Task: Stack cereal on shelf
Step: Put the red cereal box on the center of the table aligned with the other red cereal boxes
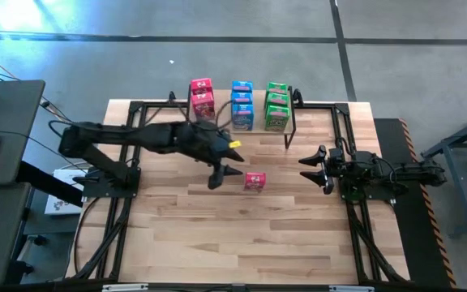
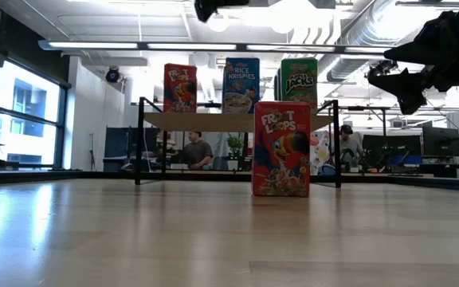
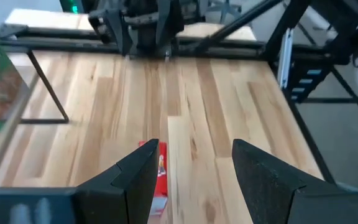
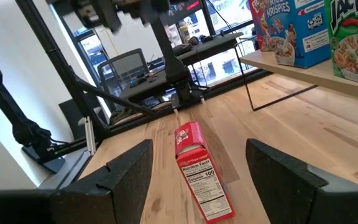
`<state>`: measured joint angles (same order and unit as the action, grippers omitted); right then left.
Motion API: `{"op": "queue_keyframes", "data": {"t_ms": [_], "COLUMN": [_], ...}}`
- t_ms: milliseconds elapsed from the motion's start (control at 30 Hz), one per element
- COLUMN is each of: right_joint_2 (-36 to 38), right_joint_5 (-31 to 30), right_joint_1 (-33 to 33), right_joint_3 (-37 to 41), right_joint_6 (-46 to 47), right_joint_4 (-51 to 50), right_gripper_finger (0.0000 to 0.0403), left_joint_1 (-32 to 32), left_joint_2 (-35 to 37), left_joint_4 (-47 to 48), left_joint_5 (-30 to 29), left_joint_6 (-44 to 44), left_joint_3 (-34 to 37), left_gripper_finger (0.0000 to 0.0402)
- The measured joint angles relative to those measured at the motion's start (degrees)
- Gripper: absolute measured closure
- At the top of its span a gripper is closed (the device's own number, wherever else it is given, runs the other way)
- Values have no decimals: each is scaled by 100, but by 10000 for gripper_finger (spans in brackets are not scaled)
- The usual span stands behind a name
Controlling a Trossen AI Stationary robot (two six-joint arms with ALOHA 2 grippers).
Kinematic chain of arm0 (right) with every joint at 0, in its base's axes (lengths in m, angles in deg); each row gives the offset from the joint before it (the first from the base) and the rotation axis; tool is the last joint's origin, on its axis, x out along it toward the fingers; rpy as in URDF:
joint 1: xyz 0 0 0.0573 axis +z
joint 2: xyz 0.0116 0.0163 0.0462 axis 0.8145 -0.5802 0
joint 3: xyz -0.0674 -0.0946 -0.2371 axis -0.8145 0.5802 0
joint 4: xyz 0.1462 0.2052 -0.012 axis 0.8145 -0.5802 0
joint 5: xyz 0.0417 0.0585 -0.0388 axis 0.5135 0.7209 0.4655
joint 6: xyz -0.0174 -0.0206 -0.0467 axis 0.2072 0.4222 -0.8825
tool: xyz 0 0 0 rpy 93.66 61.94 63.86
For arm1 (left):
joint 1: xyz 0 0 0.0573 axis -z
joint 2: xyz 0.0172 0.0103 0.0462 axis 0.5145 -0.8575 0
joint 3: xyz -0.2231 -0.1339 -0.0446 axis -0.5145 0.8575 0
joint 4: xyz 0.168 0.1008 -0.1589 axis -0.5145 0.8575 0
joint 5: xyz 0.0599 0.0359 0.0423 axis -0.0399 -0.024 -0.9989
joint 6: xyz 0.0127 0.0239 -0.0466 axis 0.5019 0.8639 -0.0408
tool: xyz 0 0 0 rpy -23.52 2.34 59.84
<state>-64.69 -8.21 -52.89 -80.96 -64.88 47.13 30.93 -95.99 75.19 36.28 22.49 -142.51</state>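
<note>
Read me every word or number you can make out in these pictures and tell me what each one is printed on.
"FROOT LOOPS": red box on the table
"FROOT LOOPS": red box on the shelf
"RICE KRISPIES": blue box on the shelf
"JACKS": green box on the shelf
"Nutrition Facts", "100": side panel of the red box on the table
Smaller print: unreadable.

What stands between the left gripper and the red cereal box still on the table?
Nothing visible. The left gripper hangs open beside and above the red box, which stands alone on the table; the bare wood between them is unobstructed.
</note>
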Motion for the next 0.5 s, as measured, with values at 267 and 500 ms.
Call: {"op": "queue_keyframes", "data": {"t_ms": [267, 500], "right_joint_2": [0, 0], "right_joint_5": [0, 0], "right_joint_1": [0, 0], "right_joint_3": [0, 0], "right_joint_6": [0, 0], "right_joint_4": [0, 0], "right_gripper_finger": [153, 153], "left_joint_1": [8, 4], "left_joint_2": [-625, -1125], "left_joint_4": [-44, -97], "left_joint_5": [-2, -2], "left_joint_6": [-109, -195], "left_joint_3": [-4, -4], "left_gripper_finger": [181, 144]}}
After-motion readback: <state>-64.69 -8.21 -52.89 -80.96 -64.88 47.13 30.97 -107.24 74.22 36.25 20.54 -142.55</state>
